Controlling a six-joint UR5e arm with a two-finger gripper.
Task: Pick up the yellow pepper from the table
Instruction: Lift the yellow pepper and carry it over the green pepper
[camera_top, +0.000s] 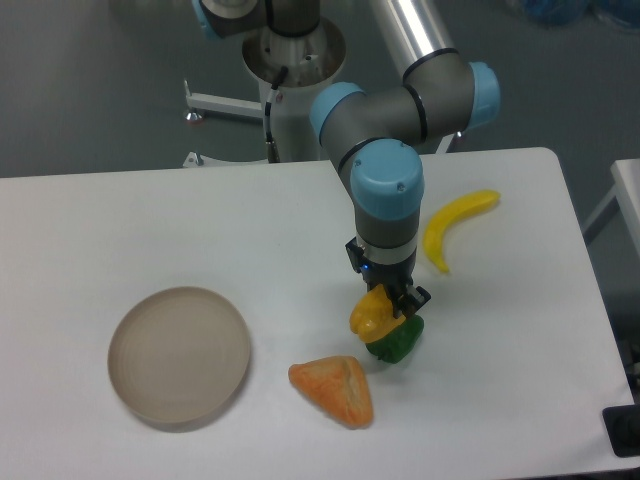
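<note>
Jaws are clamped on the yellow pepper (374, 311), which sits just right of the frame's centre, pinched at the tip of the gripper (392, 304) with most of its lumpy body sticking out to the left of the fingers. The grip looks to be on the pepper's right side, likely because the arm (388, 190) came straight down from above and caught it off-centre.

The pepper is well clear of the desk (150, 220); it overlaps the upper edge of the green pepper (396, 340) directly below it in the frame, which suggests it is raised and hanging in front of or above that one.

Other items lie apart from the grasp: a banana (452, 227) to the upper right, an orange wedge (334, 389) lower and left of centre, and a round dish (178, 355) at lower left.

By my judgement the pick is essentially made. The off-centre hold could let the pepper twist or slip.
</note>
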